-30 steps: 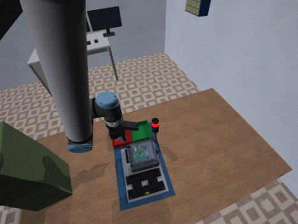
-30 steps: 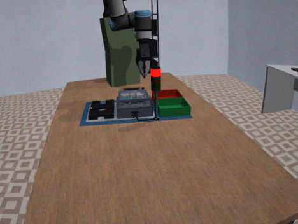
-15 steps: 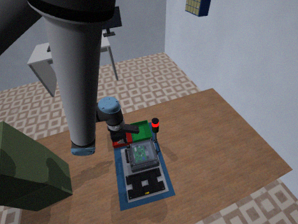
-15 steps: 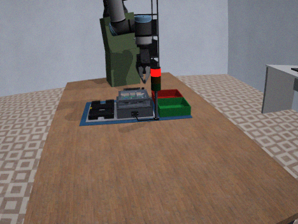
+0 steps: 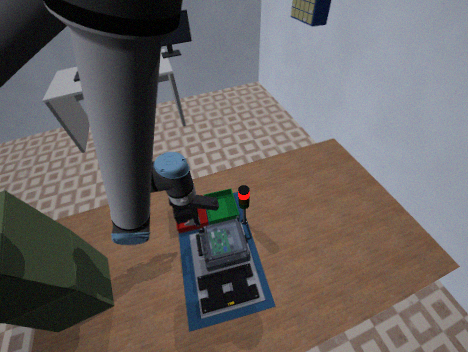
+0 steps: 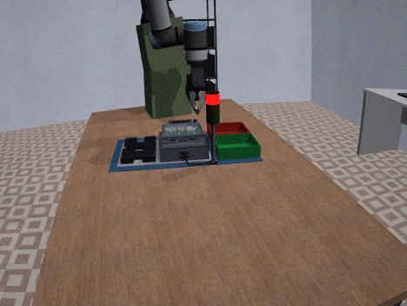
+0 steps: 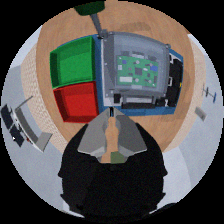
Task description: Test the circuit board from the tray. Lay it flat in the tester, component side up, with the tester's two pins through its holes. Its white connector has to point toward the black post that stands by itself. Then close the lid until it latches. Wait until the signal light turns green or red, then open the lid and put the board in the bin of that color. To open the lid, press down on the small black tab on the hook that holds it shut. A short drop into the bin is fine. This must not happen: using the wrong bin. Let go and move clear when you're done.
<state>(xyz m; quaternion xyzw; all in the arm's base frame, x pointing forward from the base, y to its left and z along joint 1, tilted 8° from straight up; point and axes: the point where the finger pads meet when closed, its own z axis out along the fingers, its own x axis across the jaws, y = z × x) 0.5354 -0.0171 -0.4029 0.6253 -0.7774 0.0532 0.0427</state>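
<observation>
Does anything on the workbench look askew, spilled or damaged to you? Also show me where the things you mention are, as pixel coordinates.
Nothing stands out: the bins [image 5: 223,206] [image 6: 237,148] [image 7: 73,64] sit squarely together, the signal light [image 5: 244,196] [image 6: 212,106] stands upright, and no spill or damage shows.

Black two-jaw gripper [image 6: 197,111] [image 7: 111,107]: shut, fingertips together, pointing down. Grey tubular arm with blue caps [image 5: 117,125] [image 6: 159,15] above pincer.
</observation>
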